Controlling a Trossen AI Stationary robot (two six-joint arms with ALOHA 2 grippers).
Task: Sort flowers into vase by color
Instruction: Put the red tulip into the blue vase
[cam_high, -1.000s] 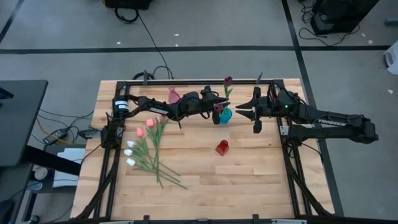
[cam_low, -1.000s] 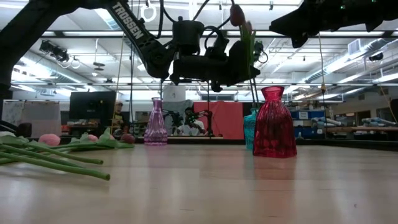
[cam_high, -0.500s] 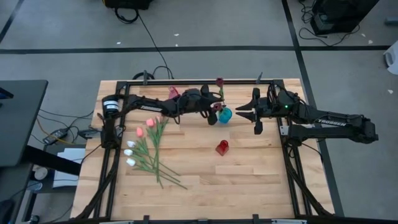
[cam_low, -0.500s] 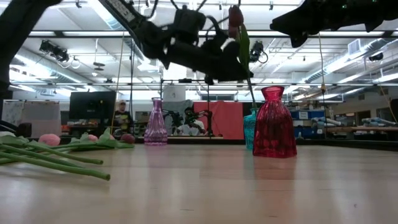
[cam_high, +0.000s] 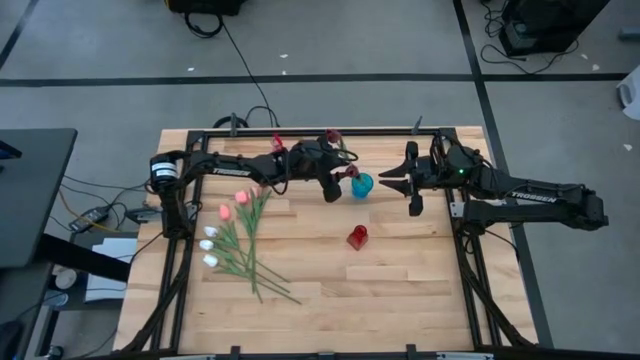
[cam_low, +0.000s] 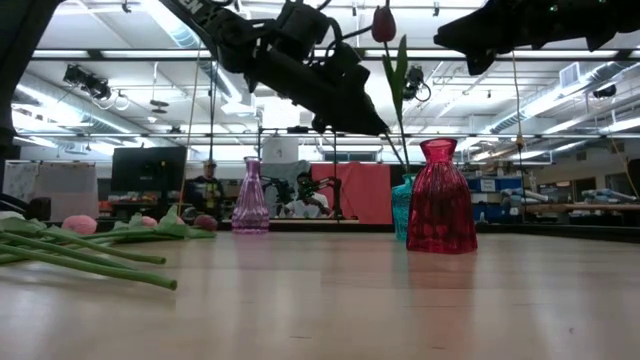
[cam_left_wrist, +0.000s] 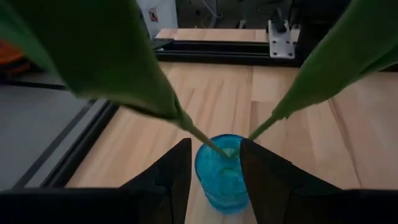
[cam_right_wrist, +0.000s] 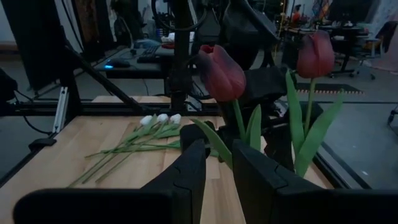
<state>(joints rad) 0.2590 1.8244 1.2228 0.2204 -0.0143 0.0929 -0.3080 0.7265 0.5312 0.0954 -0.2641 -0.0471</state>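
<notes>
Change since earlier: the left arm (cam_high: 235, 170) is pulling back from the blue vase (cam_high: 362, 185) toward the purple vase side, and its pincer is now apart from the dark red tulip (cam_low: 384, 24), which is standing on its own in the blue vase.
Table (cam_high: 400, 290): wooden top carrying everything; the blue vase is the landmark for the lines below.
Right arm (cam_high: 520, 192): waiting just right of the blue vase, raised above the table.
Right gripper (cam_high: 390, 184): fingers standing a little apart with nothing between them; in its wrist view two dark red tulip heads are showing ahead.
Left gripper (cam_high: 335, 190): hovering just left of the blue vase, fingers spread with nothing in them; in its wrist view the vase mouth (cam_left_wrist: 221, 152) is lying between the finger tips, green leaves fanning out above.
Flowers on the table (cam_high: 235, 240): pink and white tulips lying well left of the blue vase, stems running toward the front edge, heads toward the left arm's base.
Red vase (cam_high: 357, 237): standing in front of the blue vase, holding nothing.
Purple vase (cam_low: 250, 200): standing left of the blue vase, largely under the left arm.
Deciding relation: the loose flowers are lying on the left gripper's side, away from the blue vase, so the left arm is the nearer one; their long stems are lying flat, so a grip is probably going across a stem.
</notes>
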